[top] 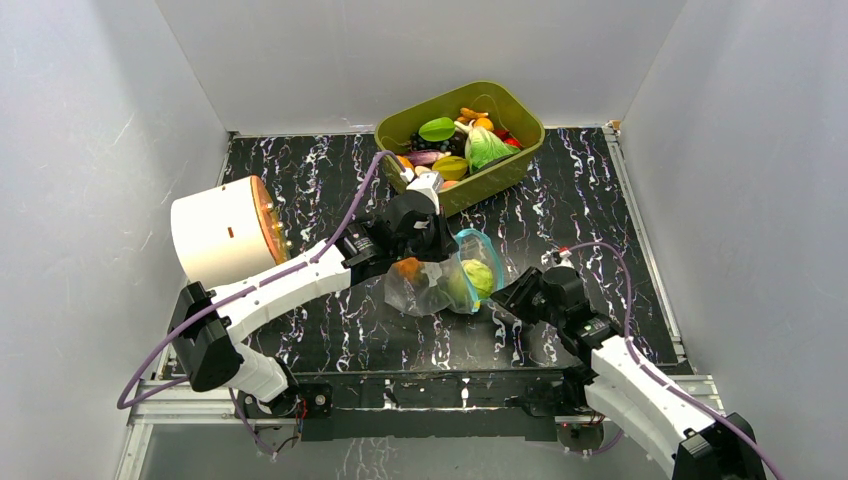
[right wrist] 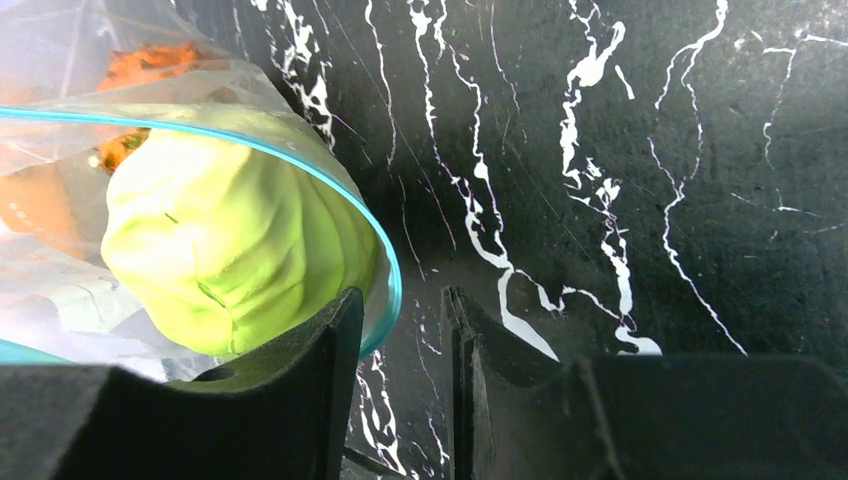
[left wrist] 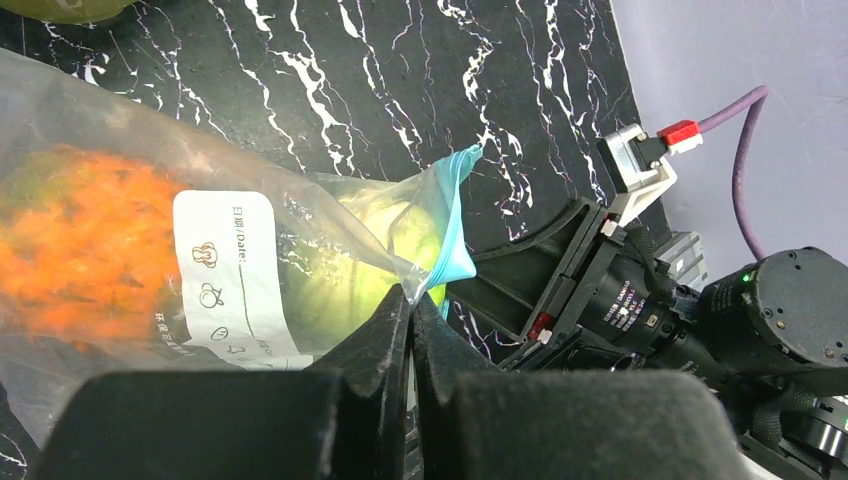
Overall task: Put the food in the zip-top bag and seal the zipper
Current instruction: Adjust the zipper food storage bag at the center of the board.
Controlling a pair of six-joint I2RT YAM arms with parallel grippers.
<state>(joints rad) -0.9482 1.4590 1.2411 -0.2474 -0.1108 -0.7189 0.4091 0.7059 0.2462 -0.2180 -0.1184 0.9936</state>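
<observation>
The clear zip-top bag (top: 437, 283) lies mid-table with its mouth open toward the right. Inside it are a pale-green cabbage (top: 479, 276) and an orange toy (top: 410, 268). My left gripper (top: 432, 252) is shut on the bag's upper edge; the left wrist view shows the fingertips (left wrist: 412, 298) pinching clear plastic just by the light-blue zipper (left wrist: 452, 222). My right gripper (top: 506, 298) is open at the bag's mouth. In the right wrist view (right wrist: 400, 305) the left finger lies under the cabbage (right wrist: 230, 245) and the zipper rim (right wrist: 388, 262) curves just inside the gap.
An olive-green tub (top: 520, 112) with several more toy foods stands at the back, just behind the left arm. A white cylinder with an orange face (top: 222, 230) stands at the left. White walls close in the dark marbled table (top: 590, 210).
</observation>
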